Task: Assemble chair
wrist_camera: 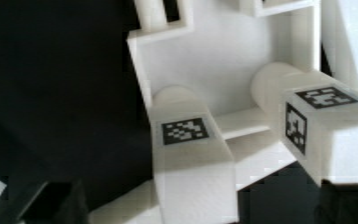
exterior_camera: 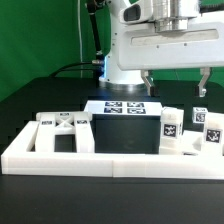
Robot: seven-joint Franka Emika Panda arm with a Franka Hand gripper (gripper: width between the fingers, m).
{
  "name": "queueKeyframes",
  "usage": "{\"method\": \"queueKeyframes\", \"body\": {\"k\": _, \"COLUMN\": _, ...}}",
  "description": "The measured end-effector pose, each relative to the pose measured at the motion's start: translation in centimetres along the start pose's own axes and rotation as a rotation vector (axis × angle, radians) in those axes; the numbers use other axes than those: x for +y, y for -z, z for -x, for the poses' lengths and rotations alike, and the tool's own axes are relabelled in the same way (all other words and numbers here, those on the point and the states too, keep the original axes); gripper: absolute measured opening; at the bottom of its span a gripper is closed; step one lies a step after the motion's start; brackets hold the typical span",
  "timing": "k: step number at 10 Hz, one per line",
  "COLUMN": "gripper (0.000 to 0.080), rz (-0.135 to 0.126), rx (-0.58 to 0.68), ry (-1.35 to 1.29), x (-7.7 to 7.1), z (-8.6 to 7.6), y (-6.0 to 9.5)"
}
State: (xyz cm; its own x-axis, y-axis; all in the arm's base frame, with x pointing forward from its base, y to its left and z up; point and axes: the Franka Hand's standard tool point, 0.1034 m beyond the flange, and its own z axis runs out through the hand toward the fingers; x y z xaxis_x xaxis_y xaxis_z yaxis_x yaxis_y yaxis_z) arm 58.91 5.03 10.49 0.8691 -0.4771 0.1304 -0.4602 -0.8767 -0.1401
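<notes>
Closest to me is the long low white border rail (exterior_camera: pixel 100 160), running along the front of the black table (exterior_camera: pixel 30 205) and turning back at its corners. The pieces of the chair (exterior_camera: pixel 170 128) stand or lie just behind it.

At the exterior view's left is a ladder-like frame (exterior_camera: pixel 62 128), lying against the rail with tags along its upper edge. In the middle, farther back, is the marker board (exterior_camera: pixel 125 108). To the exterior view's right is a cluster of blocky legs (exterior_camera: pixel 205 130), each with a tag and set close beside the next. I can't pick out the seat for certain.

The gripper (exterior_camera: pixel 175 90) hangs above those legs, clear of them, its fingers (exterior_camera: pixel 148 84) spread wide with nothing between them. The wrist view looks down on two tagged legs (wrist_camera: pixel 179 120) standing upright at a broad white piece (wrist_camera: pixel 194 55), but I cannot tell whether that is the seat or a frame.

The parts look like light, rigid plastic that won't give under the pads. The matte finish should keep them from slipping much. A leg seems the easiest thing to take, pinched across its two flat sides near the middle. The frame's thin rungs look like the weak spots, so I'd hold it by a side rail. Being so light, any piece would tip if nudged.
</notes>
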Motion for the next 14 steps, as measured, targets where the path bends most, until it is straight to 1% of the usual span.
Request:
{"method": "queueKeyframes", "body": {"k": 1, "gripper": 0.0649, "rz": -0.001, "rx": 0.016, "ry": 0.011, "x": -0.1, "z": 0.7, "y": -0.6}}
{"method": "queueKeyframes", "body": {"k": 2, "gripper": 0.0649, "rz": 0.007, "rx": 0.018, "ry": 0.035, "x": -0.7, "z": 1.8, "y": -1.3}}
{"method": "queueKeyframes", "body": {"k": 3, "gripper": 0.0649, "rz": 0.010, "rx": 0.019, "ry": 0.047, "x": -0.9, "z": 2.3, "y": -2.0}}
{"method": "queueKeyframes", "body": {"k": 5, "gripper": 0.0649, "rz": 0.017, "rx": 0.021, "ry": 0.045, "x": -0.8, "z": 3.0, "y": -3.4}}
{"method": "queueKeyframes", "body": {"k": 6, "gripper": 0.0649, "rz": 0.025, "rx": 0.013, "ry": 0.057, "x": -0.6, "z": 3.4, "y": -4.0}}
{"method": "queueKeyframes", "body": {"k": 8, "gripper": 0.0649, "rz": 0.029, "rx": 0.015, "ry": 0.067, "x": 0.4, "z": 2.7, "y": -3.9}}
{"method": "queueKeyframes", "body": {"k": 11, "gripper": 0.0649, "rz": 0.029, "rx": 0.013, "ry": 0.070, "x": 0.2, "z": 2.8, "y": -4.0}}
{"method": "queueKeyframes", "body": {"k": 12, "gripper": 0.0649, "rz": 0.039, "rx": 0.007, "ry": 0.086, "x": 0.4, "z": 3.2, "y": -4.5}}
{"method": "queueKeyframes", "body": {"k": 13, "gripper": 0.0649, "rz": 0.050, "rx": -0.001, "ry": 0.085, "x": 0.9, "z": 3.4, "y": -5.2}}
{"method": "queueKeyframes", "body": {"k": 14, "gripper": 0.0649, "rz": 0.057, "rx": -0.003, "ry": 0.081, "x": 1.3, "z": 3.3, "y": -5.5}}
